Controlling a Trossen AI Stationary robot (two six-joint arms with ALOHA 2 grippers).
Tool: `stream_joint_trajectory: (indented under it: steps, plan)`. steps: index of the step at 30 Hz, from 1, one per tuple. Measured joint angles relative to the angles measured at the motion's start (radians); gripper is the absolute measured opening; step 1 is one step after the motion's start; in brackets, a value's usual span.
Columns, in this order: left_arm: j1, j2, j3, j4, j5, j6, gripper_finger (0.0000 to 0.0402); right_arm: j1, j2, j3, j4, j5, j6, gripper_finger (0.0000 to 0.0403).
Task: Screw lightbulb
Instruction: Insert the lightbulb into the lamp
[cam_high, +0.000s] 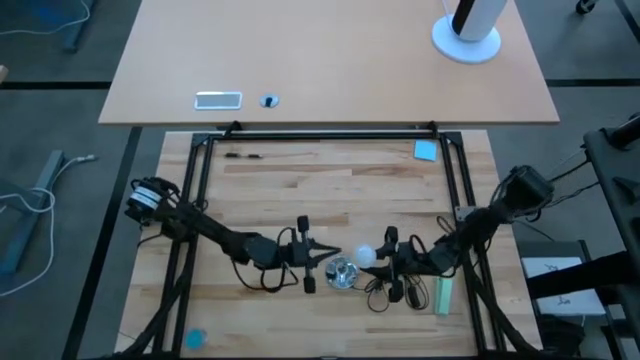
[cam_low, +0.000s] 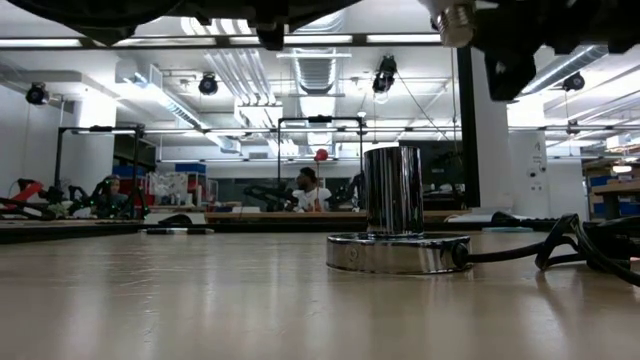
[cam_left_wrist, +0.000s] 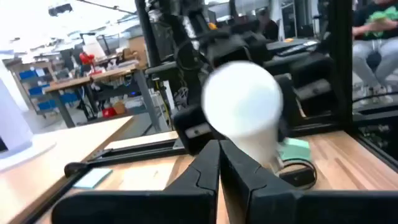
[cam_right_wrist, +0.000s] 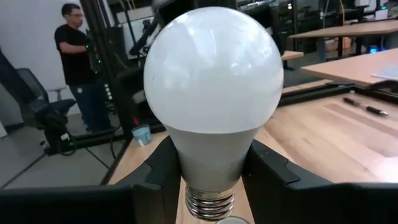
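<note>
The white frosted lightbulb (cam_high: 365, 255) is held in my right gripper (cam_high: 380, 257), just right of and above the round silver socket (cam_high: 342, 272). The socket stands on the wooden table with its chrome cylinder upright (cam_low: 395, 190) and a black cord (cam_low: 560, 250) running off to the right. My left gripper (cam_high: 322, 258) is shut and empty, off the table just left of the socket, and it points at the bulb (cam_left_wrist: 242, 106). The bulb fills the right wrist view (cam_right_wrist: 211, 74). My right gripper pinches the bulb's tapered neck (cam_right_wrist: 211, 158), just above the screw base (cam_right_wrist: 208, 202), between its two fingers (cam_right_wrist: 163, 168). The fingers come about level from the table's right side. The bulb is upright, dome up, lifted clear, and its screw base (cam_low: 455, 22) hangs above the socket's height.
A pale green block (cam_high: 443, 295) lies near the right arm beside the loops of cord (cam_high: 385, 295). A blue slip (cam_high: 426, 150) and a black pen (cam_high: 245, 155) lie at the far edge. Black frame rails (cam_high: 320, 135) border the table. People stand in the room beyond (cam_right_wrist: 78, 56).
</note>
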Motion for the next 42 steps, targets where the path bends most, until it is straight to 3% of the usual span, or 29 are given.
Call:
stream_joint_trajectory:
  steps: [7,12,20,27,42]
  plan:
    - [-0.008,-0.001,-0.006,-0.026,0.058,0.007,0.0000,0.006,0.233,0.032,0.235,-0.016,-0.014,0.0126]
    - [-0.019,-0.013,-0.040,-0.031,0.072,0.055,0.0000,-0.001,0.343,0.082,0.288,0.005,-0.068,0.0126]
    - [-0.028,-0.179,-0.229,-0.018,0.020,-0.080,0.0000,-0.067,0.454,0.112,0.337,0.012,-0.113,0.0126]
    - [-0.028,-0.224,-0.291,0.044,0.019,-0.120,0.0000,-0.089,0.474,0.124,0.340,-0.036,-0.078,0.0126]
    - [-0.020,-0.057,-0.247,0.046,0.073,-0.107,0.0000,-0.102,0.470,0.132,0.326,-0.032,-0.084,0.0126]
